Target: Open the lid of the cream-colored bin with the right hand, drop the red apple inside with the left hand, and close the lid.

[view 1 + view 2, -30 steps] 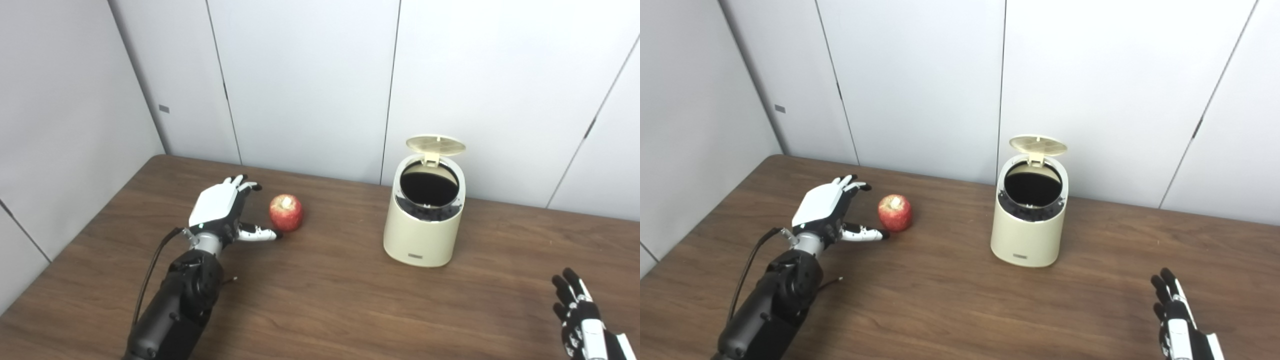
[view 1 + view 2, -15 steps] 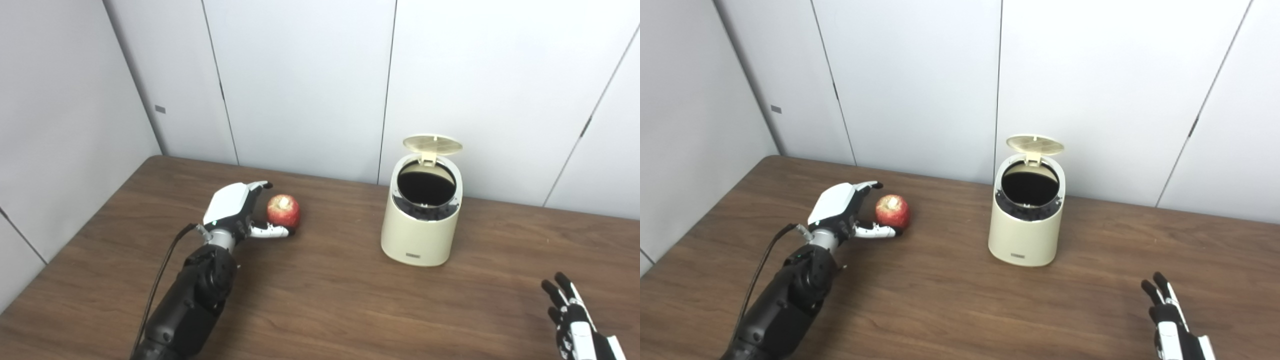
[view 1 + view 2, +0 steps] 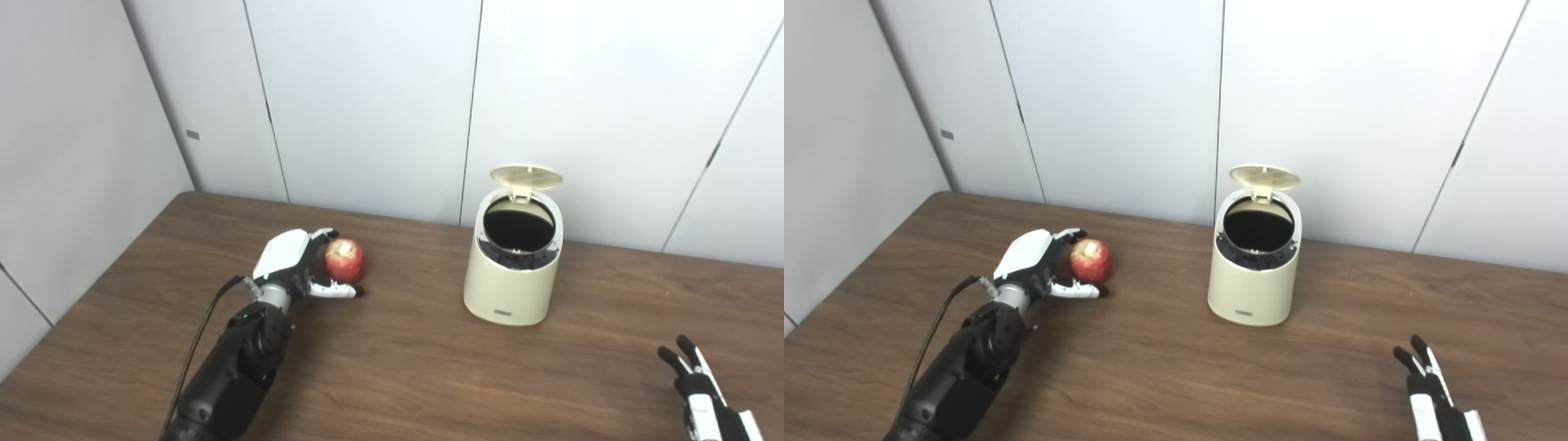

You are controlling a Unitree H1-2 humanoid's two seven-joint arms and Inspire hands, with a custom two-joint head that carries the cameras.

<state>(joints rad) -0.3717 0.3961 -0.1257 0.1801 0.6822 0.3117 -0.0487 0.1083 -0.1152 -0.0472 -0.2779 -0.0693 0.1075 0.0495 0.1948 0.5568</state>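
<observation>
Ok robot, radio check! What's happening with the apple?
Left hand cupping red apple, not yet lifted off table. Right hand open, idle. Cream bin lid up, path clear.

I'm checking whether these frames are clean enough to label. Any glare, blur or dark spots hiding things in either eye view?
Left eye view: soft, even light, no glare; the bin interior is black, contents unreadable; the apple is sharp. Right eye view: the same; the left hand casts a faint shadow, and the right hand is cropped by the bottom edge.
</observation>
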